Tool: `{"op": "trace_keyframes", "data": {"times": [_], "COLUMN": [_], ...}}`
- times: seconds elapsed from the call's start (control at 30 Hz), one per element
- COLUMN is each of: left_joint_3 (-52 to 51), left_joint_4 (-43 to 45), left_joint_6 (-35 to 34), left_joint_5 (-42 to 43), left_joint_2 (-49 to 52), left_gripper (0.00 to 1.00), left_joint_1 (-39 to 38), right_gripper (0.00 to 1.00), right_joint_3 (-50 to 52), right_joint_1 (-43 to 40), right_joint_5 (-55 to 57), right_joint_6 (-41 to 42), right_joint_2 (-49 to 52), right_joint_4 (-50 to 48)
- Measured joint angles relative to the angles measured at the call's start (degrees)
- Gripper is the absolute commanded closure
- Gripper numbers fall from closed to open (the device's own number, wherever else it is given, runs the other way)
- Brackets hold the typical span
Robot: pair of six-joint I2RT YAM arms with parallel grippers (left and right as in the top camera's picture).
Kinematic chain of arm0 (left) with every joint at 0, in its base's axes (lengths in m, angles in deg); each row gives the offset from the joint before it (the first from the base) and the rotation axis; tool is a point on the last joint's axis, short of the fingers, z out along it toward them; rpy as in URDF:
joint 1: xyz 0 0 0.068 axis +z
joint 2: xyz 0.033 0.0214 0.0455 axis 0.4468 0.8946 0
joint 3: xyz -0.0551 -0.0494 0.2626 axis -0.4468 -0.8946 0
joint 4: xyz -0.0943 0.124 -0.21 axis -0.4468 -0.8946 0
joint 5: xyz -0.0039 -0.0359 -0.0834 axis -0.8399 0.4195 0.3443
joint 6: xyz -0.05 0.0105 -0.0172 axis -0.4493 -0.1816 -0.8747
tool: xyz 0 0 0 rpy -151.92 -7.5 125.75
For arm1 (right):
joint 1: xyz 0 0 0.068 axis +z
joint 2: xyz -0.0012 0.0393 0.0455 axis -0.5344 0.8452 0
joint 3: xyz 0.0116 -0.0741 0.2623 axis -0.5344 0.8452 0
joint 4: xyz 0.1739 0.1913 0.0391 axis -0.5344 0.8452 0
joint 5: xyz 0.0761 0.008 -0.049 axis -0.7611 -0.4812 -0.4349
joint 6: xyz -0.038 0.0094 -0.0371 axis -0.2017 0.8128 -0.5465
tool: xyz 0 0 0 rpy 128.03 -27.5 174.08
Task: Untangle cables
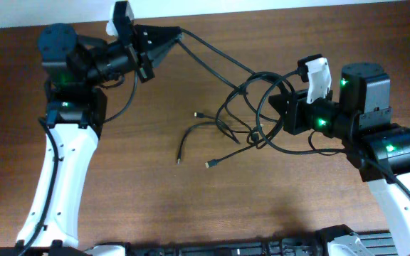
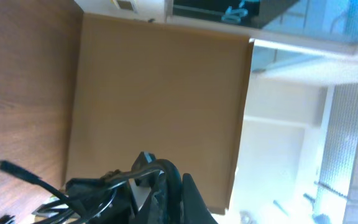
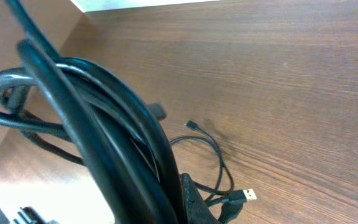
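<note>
Cables [image 1: 253,135] stretch above the table [image 1: 141,185], left gripper [image 1: 175,34] clamped shut on two taut strands, right gripper [image 1: 282,108] clamped on the looped bunch: light, limp, springy cord, I'd judge, best pinched near a free plug.

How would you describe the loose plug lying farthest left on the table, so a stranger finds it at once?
On the wooden table, find the tangle of black cables right of the middle in the overhead view. Three loose ends reach left from it over bare wood. The plug ends the cord that arcs over and drops down; it lies farther left than the other two.
</note>
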Motion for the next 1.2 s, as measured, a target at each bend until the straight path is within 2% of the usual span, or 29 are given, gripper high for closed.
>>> {"op": "trace_keyframes", "data": {"times": [0.1,0.2,0.23,0.33,0.37,0.4,0.53,0.67,0.77,0.9,1.07,1.2], "left_joint_3": [0.0,0.1,0.1,0.3,0.3,0.3,0.3,0.3,0.3,0.3,0.4,0.3], "left_joint_4": [-5.1,-16.9,-20.7,-31.2,-34.0,-36.3,-41.9,-43.7,-44.9,-42.2,-34.0,-32.5], "left_joint_6": [1.4,6.1,7.7,14.3,15.9,18.4,32.1,48.7,55.1,63.1,79.8,91.2], "left_joint_5": [-1.4,-4.8,-6.1,-16.1,-18.4,-20.8,-21.0,-11.4,-8.2,-6.1,4.5,4.6], "left_joint_2": [0.0,-0.2,-0.2,-0.2,-0.2,-0.2,-0.2,-0.2,-0.2,-0.2,-0.2,-0.2], "left_gripper": [1.0,0.93,0.85,0.47,0.21,0.01,0.01,0.01,0.01,0.01,0.01,0.01], "left_joint_1": [1.8,3.0,3.0,5.6,7.2,8.8,8.9,7.7,3.9,-2.2,-10.0,-13.1], "right_gripper": [0.96,0.96,0.96,0.96,0.96,0.96,0.96,0.96,0.96,0.96,0.96,0.96], "right_joint_3": [0.0,0.0,0.0,0.2,0.2,0.4,0.5,0.5,0.5,0.5,0.5,0.5], "right_joint_1": [0.0,0.0,0.0,-0.8,-1.2,-1.4,-1.4,-1.4,-1.4,-1.4,-1.4,-1.4], "right_joint_5": [-2.3,-2.6,-2.6,-0.2,0.6,1.5,2.3,2.2,0.2,-4.3,-7.5,-12.4], "right_joint_6": [0.0,0.1,0.2,0.6,0.7,0.7,0.7,0.7,0.6,-0.7,-1.3,-1.4], "right_joint_2": [0.3,0.7,0.7,0.6,0.6,0.6,0.6,0.6,0.6,0.5,-3.1,-5.9], "right_joint_4": [0.2,0.7,0.9,2.8,3.0,2.9,1.7,0.4,-1.1,-1.3,-1.4,-1.7]}}
